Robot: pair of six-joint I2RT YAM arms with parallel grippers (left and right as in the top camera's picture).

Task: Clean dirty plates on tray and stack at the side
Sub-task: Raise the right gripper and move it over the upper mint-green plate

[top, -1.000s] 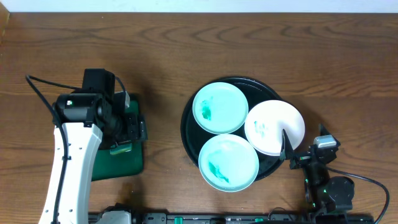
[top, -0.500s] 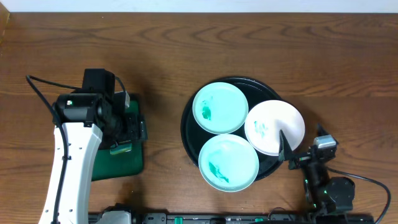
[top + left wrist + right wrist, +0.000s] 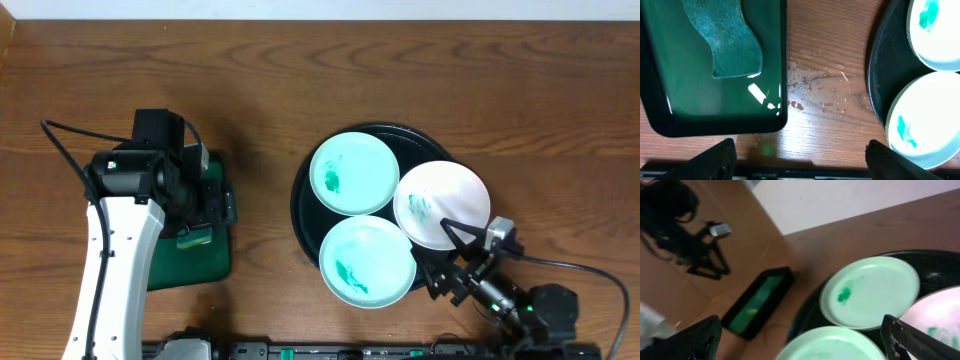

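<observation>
Overhead view shows the right gripper (image 3: 440,258) spread wide and holding nothing, poised at the near right edge of the tray (image 3: 300,210), between the white plate (image 3: 442,205) and the nearer mint plate (image 3: 367,260). The left gripper (image 3: 205,212) is likewise released and empty, hanging over the small green tray (image 3: 195,258), where a sponge (image 3: 732,40) lies in shallow liquid.

All three plates sit on the black tray, the farther mint plate (image 3: 354,174) included, and each shows a green smear. No plate stands on the table beside the tray, so I judge the task hardly begun: no plate looks wiped, and all the wiping and stacking is left.

Being round, the plates and the tray have no long axis and point no particular way. The plates lie face up, packed in a triangle, their rims touching or nearly so. The white one laps over the tray's right rim.
</observation>
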